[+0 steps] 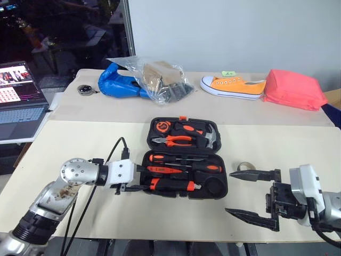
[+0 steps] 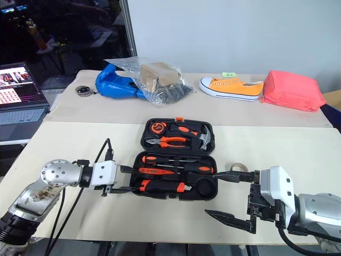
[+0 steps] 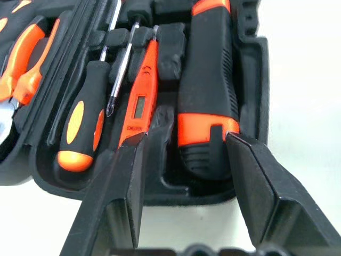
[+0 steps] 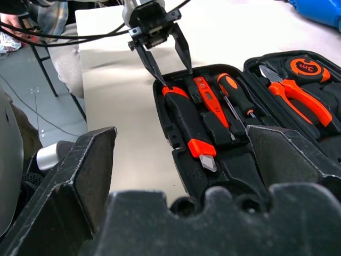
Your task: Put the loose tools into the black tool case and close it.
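In the black tool case (image 1: 184,160), the tape measure (image 4: 305,66) reads "3m"; both grippers released.

The two head views look forward and down over the table (image 1: 64,144) from above, the far wall at the top; they share almost the whole scene, the open black tool case (image 1: 184,158) near the middle of both; the left wrist view sits very close to the case's end, looking along its own fingers (image 3: 114,197) into the recesses; the right wrist view looks from farther off, low across the case, probably from its opposite end, and catches the left gripper (image 4: 171,64) facing it.
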